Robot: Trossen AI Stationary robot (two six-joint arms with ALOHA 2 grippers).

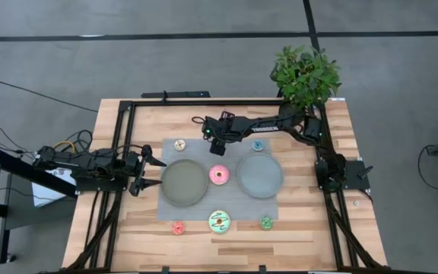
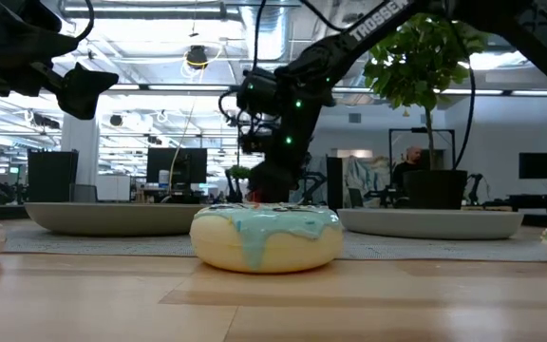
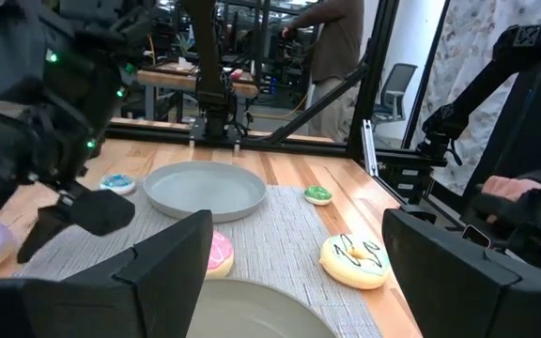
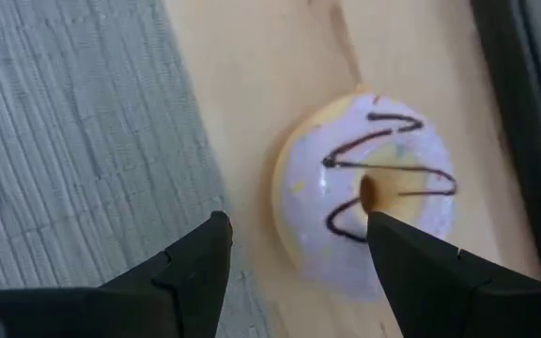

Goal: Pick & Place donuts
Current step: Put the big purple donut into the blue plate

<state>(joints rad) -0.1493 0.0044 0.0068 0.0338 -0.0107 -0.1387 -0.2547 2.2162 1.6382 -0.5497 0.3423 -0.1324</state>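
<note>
Right claw (image 4: 299,249) is hanging open as I'm hovering it above the lilac donut (image 4: 369,202), lying flat on the table (image 4: 270,66) beside the grey mat (image 4: 73,141), offset toward one finger.

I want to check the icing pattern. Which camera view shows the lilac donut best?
The right wrist view: the lilac donut fills the picture beyond the open right gripper, its dark zigzag plain. The left wrist view shows only its edge; the high and low views hide it behind the arm.
</note>
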